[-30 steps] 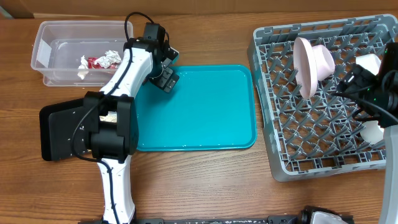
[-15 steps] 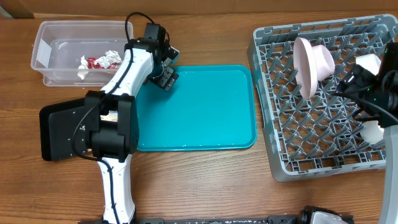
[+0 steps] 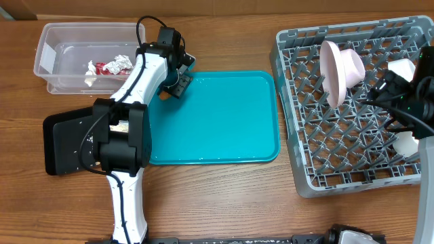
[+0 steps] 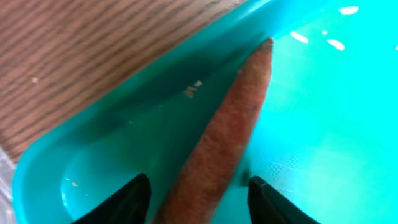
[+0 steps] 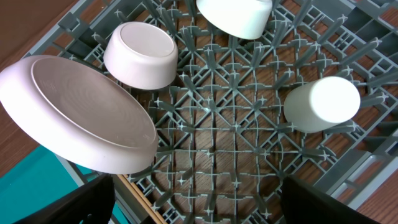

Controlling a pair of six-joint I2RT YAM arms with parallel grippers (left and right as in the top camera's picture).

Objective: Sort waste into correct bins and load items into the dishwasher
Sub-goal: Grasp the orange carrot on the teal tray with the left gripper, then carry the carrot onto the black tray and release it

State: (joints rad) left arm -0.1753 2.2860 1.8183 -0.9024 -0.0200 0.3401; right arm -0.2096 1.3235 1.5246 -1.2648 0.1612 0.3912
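Left tool (image 4: 202, 199): low over a corner of the teal serving tray (image 4: 143, 93), half closed. The carrot (image 4: 230, 118) lies flat on the tray floor between my two fingers (image 4: 140, 199) and runs away ahead of the tool, its tip close against the sloping tray wall. Each finger stands just beside the carrot. I cannot tell whether either one touches it, so no grip is confirmed. A few pale crumbs lie beside the carrot.

Beyond this tool, off the tray, the clear tub (image 3: 51, 41) sits on the worktop (image 3: 224, 196) with red-and-white wrappers (image 3: 108, 66) and tissue (image 3: 90, 74) inside. The black tray (image 3: 64, 142) sits behind the tool, partly under my arm.

Right tool (image 5: 202, 202): wide open and holding nothing, hanging above the dish rack (image 5: 211, 124). Ahead of it to the left, the pink plate (image 5: 81, 118) leans tilted on the pegs. Two white bowls (image 5: 140, 56) lie further ahead — one beside the plate, one at the far edge of view. The white cup (image 5: 323, 102) lies to the right.
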